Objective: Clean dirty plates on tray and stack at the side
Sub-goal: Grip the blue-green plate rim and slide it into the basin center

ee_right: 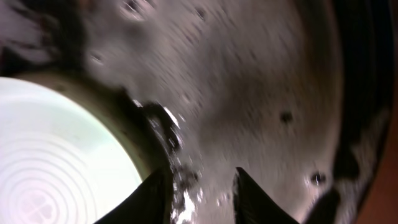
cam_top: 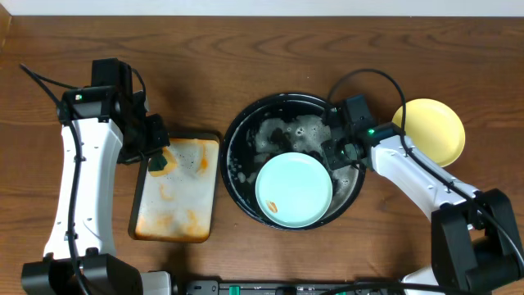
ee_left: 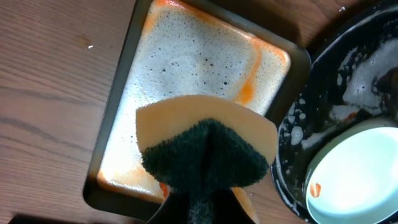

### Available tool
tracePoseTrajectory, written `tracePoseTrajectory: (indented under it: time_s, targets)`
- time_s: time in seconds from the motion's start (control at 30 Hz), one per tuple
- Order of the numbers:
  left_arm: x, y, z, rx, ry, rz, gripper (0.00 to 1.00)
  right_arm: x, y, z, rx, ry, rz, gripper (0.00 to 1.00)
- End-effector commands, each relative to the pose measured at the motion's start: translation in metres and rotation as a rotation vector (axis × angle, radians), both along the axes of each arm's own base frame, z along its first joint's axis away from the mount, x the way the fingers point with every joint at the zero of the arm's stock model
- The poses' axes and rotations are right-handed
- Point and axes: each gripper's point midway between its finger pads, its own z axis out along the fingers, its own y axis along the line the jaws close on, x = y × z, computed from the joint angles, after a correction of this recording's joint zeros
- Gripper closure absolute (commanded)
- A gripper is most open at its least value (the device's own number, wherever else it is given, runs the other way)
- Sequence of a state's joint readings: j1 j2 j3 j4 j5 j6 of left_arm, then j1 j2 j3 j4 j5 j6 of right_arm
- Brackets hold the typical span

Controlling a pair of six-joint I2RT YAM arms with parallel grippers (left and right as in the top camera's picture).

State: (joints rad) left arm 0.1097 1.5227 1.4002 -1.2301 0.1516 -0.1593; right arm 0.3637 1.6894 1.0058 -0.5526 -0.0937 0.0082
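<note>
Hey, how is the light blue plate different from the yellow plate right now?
The light blue plate lies inside the black tray among soap foam; the yellow plate sits outside it on the bare tabletop. The light blue plate carries a small orange smear near its edge; the yellow plate shows none from overhead. Both are small, round and lying face up.

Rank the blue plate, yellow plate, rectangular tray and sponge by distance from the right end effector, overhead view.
1. The blue plate, inside the black tray, beside the right end effector.
2. The yellow plate, on the table, picture right.
3. The rectangular tray, picture left.
4. The sponge, over that tray's far upper corner.
</note>
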Motion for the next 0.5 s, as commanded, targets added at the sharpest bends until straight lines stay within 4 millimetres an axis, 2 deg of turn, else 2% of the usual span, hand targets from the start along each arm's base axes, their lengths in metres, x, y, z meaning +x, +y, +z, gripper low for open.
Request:
tracePoseTrajectory:
  time_s: [0.0, 0.07, 0.13, 0.3, 0.47]
  targets:
    - [-0.001, 0.001, 0.002, 0.004, -0.005, -0.006, 0.91, -0.001, 0.017, 0.011, 0.059, -0.045, 0.210, 0.70]
    - [-0.001, 0.001, 0.002, 0.004, -0.005, -0.006, 0.91, -0.010, 0.033, 0.015, 0.134, -0.031, 0.297, 0.70]
    - [-0.001, 0.001, 0.002, 0.004, -0.005, -0.006, 0.91, -0.016, 0.040, 0.015, 0.163, -0.021, 0.341, 0.70]
    - [-0.001, 0.001, 0.002, 0.004, -0.005, -0.006, 0.91, -0.017, 0.039, 0.010, 0.153, -0.008, 0.338, 0.71]
    - [-0.001, 0.001, 0.002, 0.003, -0.005, -0.006, 0.91, -0.021, 0.037, -0.007, 0.152, 0.056, 0.295, 0.70]
